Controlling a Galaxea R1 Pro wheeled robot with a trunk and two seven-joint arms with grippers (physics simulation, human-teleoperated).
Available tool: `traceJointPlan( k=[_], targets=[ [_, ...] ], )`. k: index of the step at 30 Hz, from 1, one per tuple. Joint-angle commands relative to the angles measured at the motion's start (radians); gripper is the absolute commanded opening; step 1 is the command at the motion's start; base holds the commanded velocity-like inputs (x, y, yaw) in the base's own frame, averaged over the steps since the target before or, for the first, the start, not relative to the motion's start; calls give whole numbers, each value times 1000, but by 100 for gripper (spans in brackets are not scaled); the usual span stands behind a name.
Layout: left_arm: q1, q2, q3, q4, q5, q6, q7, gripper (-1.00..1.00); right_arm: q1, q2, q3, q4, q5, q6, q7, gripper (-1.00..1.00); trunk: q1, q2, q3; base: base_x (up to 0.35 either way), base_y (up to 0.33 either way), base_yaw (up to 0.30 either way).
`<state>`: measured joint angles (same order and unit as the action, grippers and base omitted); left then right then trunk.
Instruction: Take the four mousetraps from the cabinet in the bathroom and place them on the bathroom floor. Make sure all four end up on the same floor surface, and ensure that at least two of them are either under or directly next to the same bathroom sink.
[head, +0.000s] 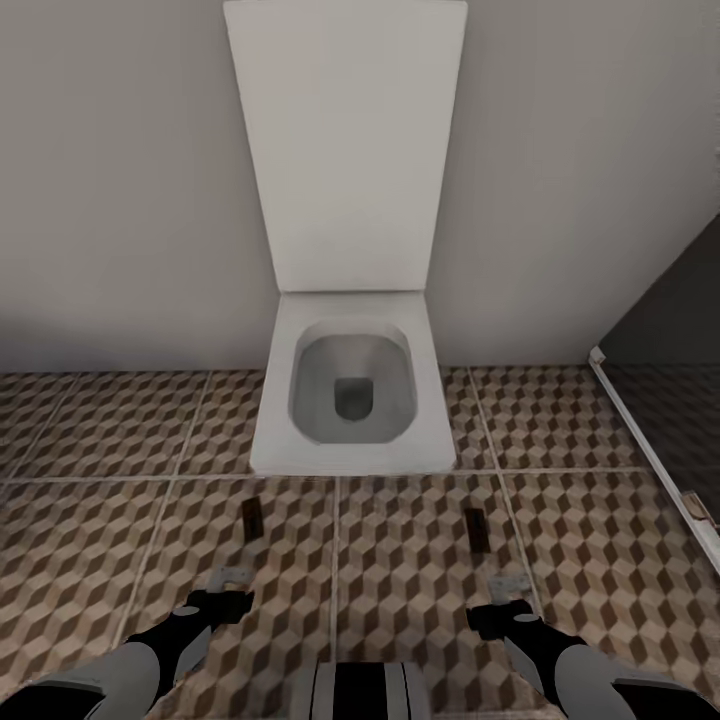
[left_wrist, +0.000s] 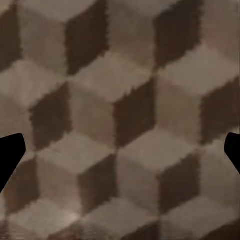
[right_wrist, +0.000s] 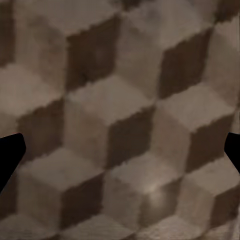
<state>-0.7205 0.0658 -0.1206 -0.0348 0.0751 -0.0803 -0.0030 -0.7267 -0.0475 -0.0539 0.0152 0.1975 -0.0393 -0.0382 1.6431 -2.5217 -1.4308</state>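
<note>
White toilet (head: 352, 395) against pale wall (head: 120, 180) — dark glass partition (head: 670, 330) alongside.

I see the bathroom floor (head: 120, 520) of large square tiles printed with brown, beige and white cubes and pale grout lines. A white square toilet (head: 352, 400) with its lid up stands on it against the wall.

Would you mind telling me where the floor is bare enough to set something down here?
The bathroom floor is bare left of the toilet, up to the wall. Right of it, tiles run free to the dark glass panel. The strip between the toilet base and the left gripper and right gripper is narrower.
</note>
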Motion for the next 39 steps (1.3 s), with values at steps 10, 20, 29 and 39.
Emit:
traceJointPlan(
  k=[10, 20, 29, 39],
  targets=[
    [0, 0, -8, 1, 8, -3, 0, 100, -1, 0, -6, 2, 10, -4, -3, 100, -1, 0, -1, -345, 0, 0],
    [0, 0, -8, 1, 9, -3, 0, 100, -1, 0, -6, 2, 10, -4, -3, 100, -1, 0, -1, -345, 0, 0],
    [0, 1, -8, 1, 8, -4, 0, 100, -1, 0, -6, 2, 10, -4, -3, 100, -1, 0, -1, -331, 0, 0],
    [0, 1, -8, 1, 8, -5, 0, 100, -1, 0, -6, 2, 10, -4, -3, 100, -1, 0, -1, -114, 0, 0]
  ],
)
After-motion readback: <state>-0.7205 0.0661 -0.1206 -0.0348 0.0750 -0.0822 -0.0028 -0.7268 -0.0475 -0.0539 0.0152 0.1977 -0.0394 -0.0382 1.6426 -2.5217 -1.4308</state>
